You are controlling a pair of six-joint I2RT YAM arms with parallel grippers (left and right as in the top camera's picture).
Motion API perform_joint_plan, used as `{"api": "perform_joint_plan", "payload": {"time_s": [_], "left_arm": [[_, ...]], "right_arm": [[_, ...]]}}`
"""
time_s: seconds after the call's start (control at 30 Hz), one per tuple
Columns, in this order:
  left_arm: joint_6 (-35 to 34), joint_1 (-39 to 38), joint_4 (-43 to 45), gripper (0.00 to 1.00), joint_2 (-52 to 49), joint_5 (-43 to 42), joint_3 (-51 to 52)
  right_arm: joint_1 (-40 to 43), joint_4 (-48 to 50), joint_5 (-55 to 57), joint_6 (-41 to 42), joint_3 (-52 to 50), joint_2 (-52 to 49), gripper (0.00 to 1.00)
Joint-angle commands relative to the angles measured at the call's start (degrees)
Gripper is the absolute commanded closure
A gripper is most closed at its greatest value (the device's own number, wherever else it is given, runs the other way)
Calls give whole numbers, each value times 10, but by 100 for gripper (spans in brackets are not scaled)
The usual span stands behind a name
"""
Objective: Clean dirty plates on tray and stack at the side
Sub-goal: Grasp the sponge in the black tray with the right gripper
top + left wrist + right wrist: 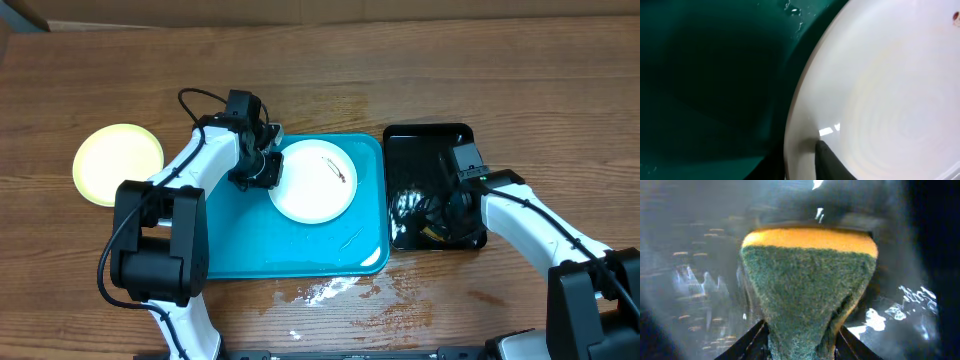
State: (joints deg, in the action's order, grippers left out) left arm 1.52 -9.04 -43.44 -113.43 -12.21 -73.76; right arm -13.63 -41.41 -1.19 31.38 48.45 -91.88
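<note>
A white plate point(313, 182) with a thin brown smear lies in the turquoise tray point(240, 250). My left gripper point(264, 168) is part open around its left rim. In the left wrist view one dark finger point(827, 160) is over the plate point(880, 100), and the other is hidden under the rim. A pale yellow-green plate point(118, 163) rests on the table to the left of the tray. Inside the black tray point(430, 140) my right gripper point(441, 208) is shut on a green and yellow sponge point(807, 290), squeezed narrow between its fingers point(751, 342).
Water is spilled on the wooden table point(330, 290) in front of the turquoise tray. The black tray's floor is wet and shiny point(890, 312). A small streak lies on the turquoise tray near its right front corner point(351, 237).
</note>
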Motion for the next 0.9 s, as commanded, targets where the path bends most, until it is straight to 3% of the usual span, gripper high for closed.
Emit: {"api": "perform_joint_plan", "payload": {"time_s": [0.0,0.07,0.2,0.37,0.87], "left_arm": [[32,-4,4,74,-21,22,10],[32,-4,3,73,-21,21,10],[32,-4,3,70,-21,21,10],[18,-4,-2,61,-21,21,10],[-54,-4,-26,62,-21,17,17]], "right_arm": [[-2,32,-58,-79,-3,4,62],[-2,55,-58,-101,-3,4,61],[-2,62,-38,-143,10,4,46],[-2,63,-23,-143,35,4,35],[-2,117,15,-143,33,-38,35]]}}
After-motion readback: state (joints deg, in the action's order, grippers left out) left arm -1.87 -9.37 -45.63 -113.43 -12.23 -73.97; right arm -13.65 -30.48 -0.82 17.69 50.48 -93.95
